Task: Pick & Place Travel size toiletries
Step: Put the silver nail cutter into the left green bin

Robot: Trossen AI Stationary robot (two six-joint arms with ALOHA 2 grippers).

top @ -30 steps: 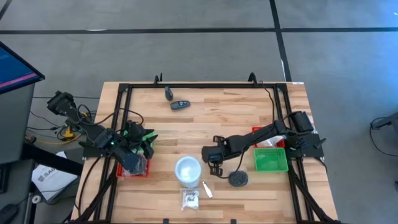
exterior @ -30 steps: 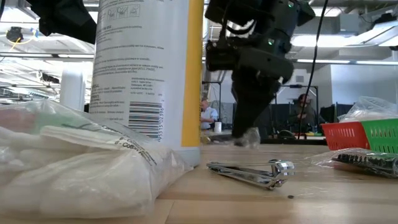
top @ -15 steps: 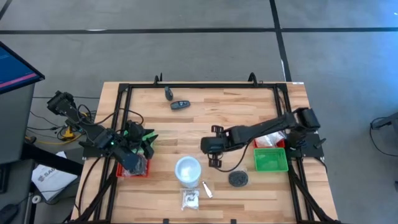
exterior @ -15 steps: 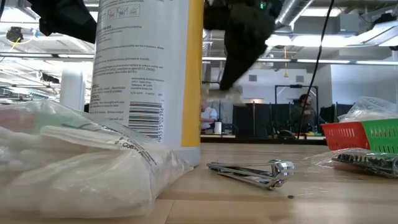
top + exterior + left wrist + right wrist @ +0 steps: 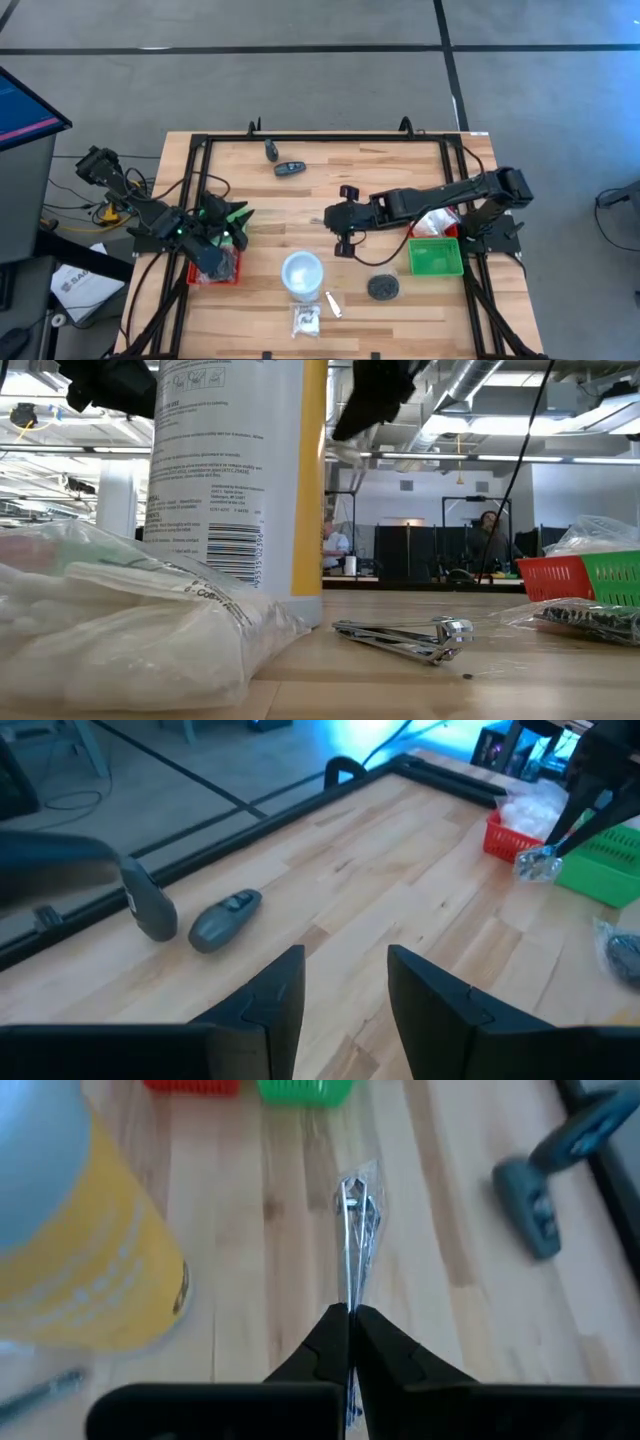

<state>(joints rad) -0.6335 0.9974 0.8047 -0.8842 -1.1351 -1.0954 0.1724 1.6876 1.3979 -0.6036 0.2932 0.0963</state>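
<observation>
My right gripper hangs over the middle of the table, shut on a small clear wrapper with thin silvery pieces inside. On the table lie a black disc in a wrapper, a silvery nail clipper, a wrapped white piece and two dark oblong pieces near the far edge. My left gripper stays at the table's left, above a red tray. It is open, with nothing between its fingers. My right gripper pinches one end of the clear wrapper between its two fingers. The fingers slant down from the table's right side. The wrapper sticks out past the fingertips, lifted well clear of the table.
A white bottle with a yellow band stands near the front, close to the right gripper. A green tray and a red tray holding clear wrappers sit at the right. A black frame rims the table. People sit in the room beyond.
My right gripper, still shut, has risen from the tabletop and tipped less steeply. It has carried the clear wrapper up, so that the wrapper now hangs clear of the table. The black disc has stayed on the table.
</observation>
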